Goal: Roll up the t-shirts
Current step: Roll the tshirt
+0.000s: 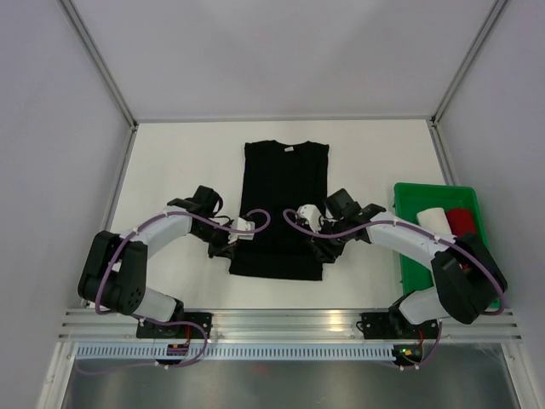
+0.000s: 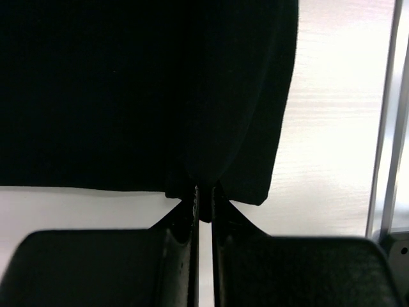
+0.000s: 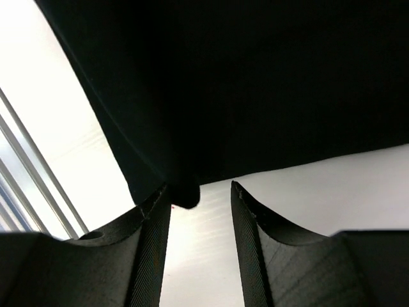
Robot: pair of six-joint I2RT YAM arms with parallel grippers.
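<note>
So the black t-shirt is laid out flat in the middle of the white table, with its long axis running straight away from the arms: collar and the little white neck label at the far end, bottom hem at the near end closest to the bases. Both arms are bent in low toward it from either side, elbows out, wrists turned inward at the near half of the shirt. The left gripper sits at the shirt's near left edge, and in the left wrist view its fingers are squeezed nearly together with a little pinch of black hem bunched right at the tips, so it's clamped on the fabric. The right gripper is at the near right edge; in the right wrist view its fingers stand a moderate gap apart, with a corner of the shirt hanging just against the left fingertip and bare table showing between them, so it's not gripping anything. Off to the right sits a green bin holding a white roll and a red roll side by side, well apart from the shirt.
</note>
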